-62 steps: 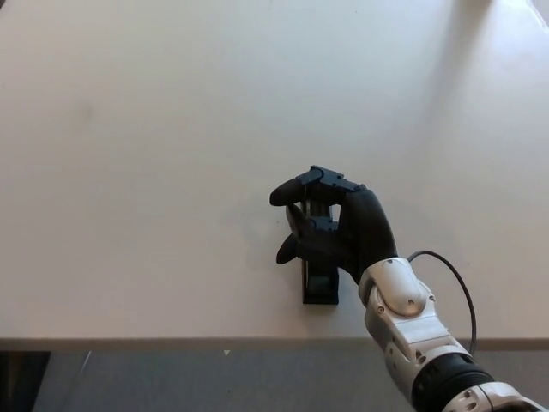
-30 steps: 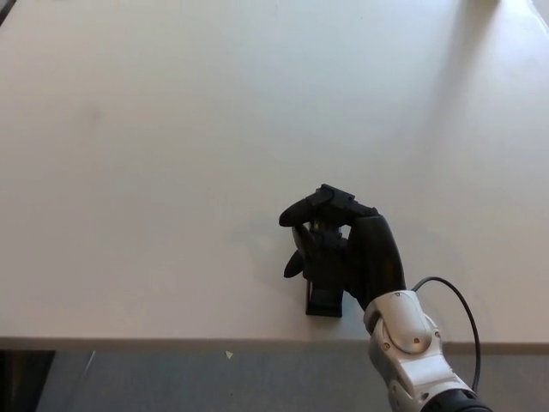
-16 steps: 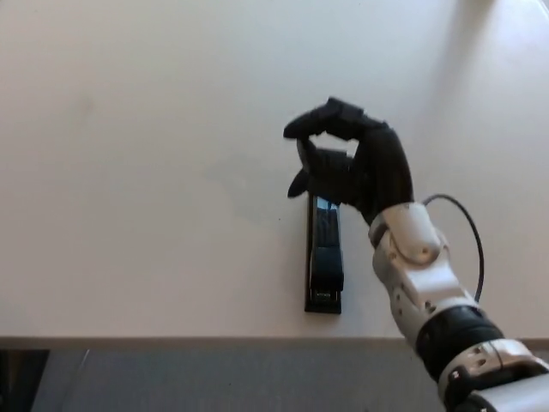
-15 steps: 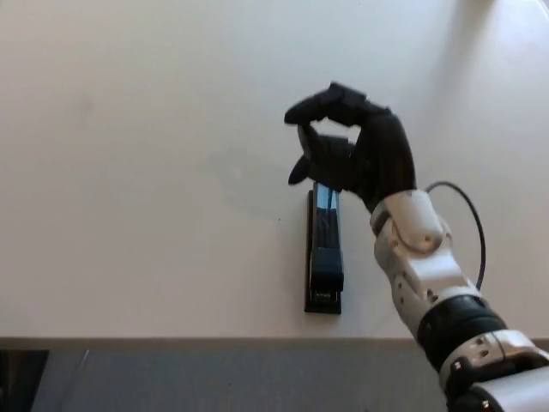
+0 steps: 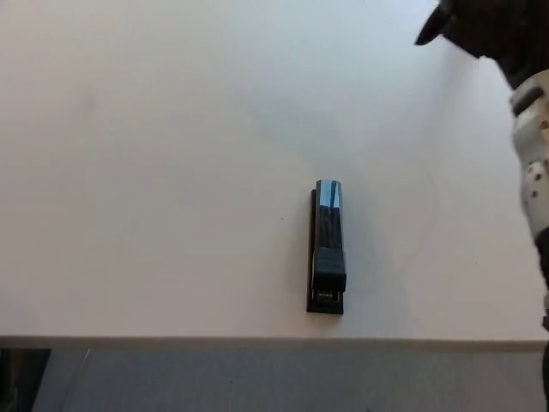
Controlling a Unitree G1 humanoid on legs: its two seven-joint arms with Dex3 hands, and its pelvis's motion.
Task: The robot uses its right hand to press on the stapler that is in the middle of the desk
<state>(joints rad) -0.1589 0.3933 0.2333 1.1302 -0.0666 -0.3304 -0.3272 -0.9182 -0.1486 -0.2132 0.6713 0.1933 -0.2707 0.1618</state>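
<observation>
A black stapler (image 5: 327, 247) lies flat on the white desk (image 5: 171, 172), lengthwise toward me, its near end close to the front edge. Nothing touches it. My right hand (image 5: 485, 27) is raised at the top right corner of the head view, far up and to the right of the stapler, and mostly cut off by the frame. Its white forearm (image 5: 533, 154) runs down the right edge. I cannot make out how the hand stands. My left hand does not show.
The desk's front edge (image 5: 257, 341) runs along the bottom, with grey floor (image 5: 257, 378) below it. A soft shadow (image 5: 403, 137) falls on the desk right of the stapler.
My right hand has lifted off the stapler and swung up and to the right, out to the picture's corner. The stapler now lies fully uncovered in the same place.
</observation>
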